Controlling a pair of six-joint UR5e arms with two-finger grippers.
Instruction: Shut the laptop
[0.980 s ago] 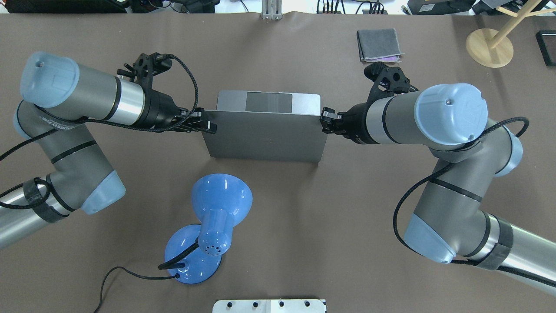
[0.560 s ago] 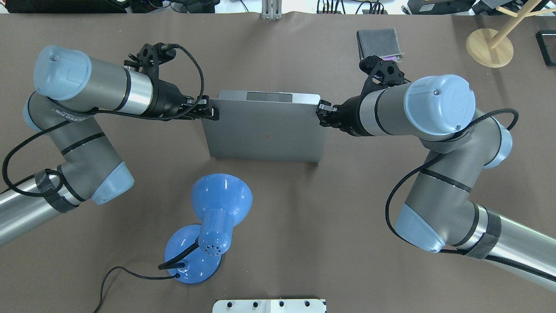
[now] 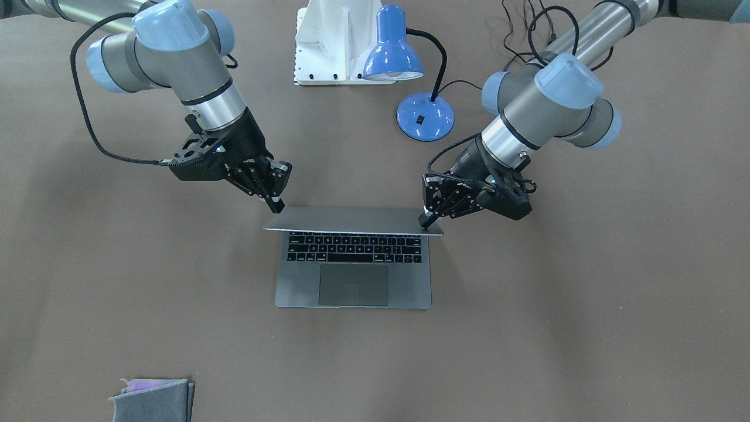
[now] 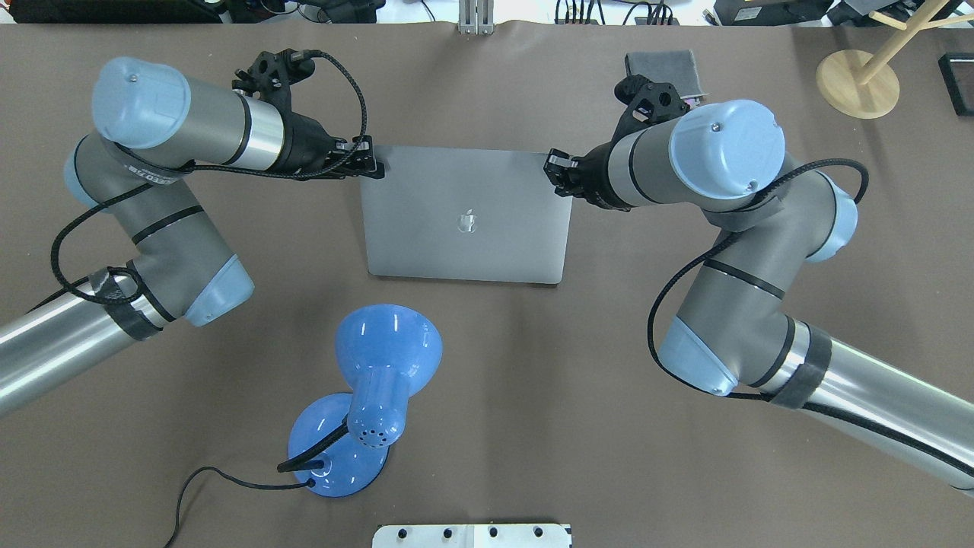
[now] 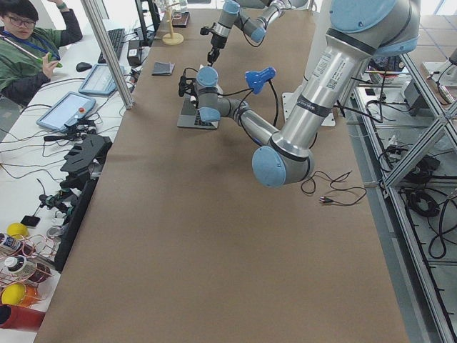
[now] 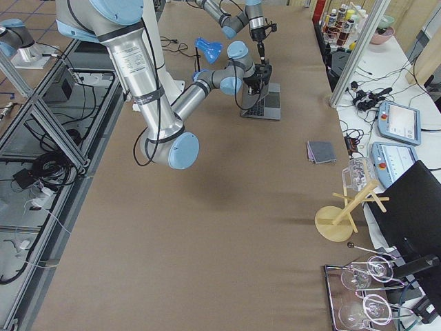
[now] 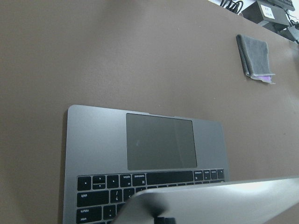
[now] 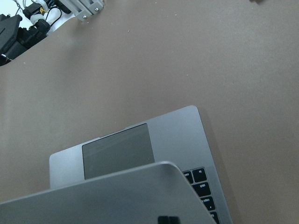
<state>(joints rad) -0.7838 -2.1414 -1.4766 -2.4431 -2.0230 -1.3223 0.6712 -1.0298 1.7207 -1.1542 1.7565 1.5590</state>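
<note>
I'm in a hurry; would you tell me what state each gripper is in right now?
Left gripper: closed, holding nothing, tip pressing on the laptop.
Right gripper: closed, likewise.

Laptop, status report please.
Left gripper, right gripper shut, at lid top corners. Laptop partly closed, keyboard showing. Nothing on keyboard.

Shiny Apple logo [image 4: 466, 221] at ctr of laptop [image 4: 426, 251] lid
</note>
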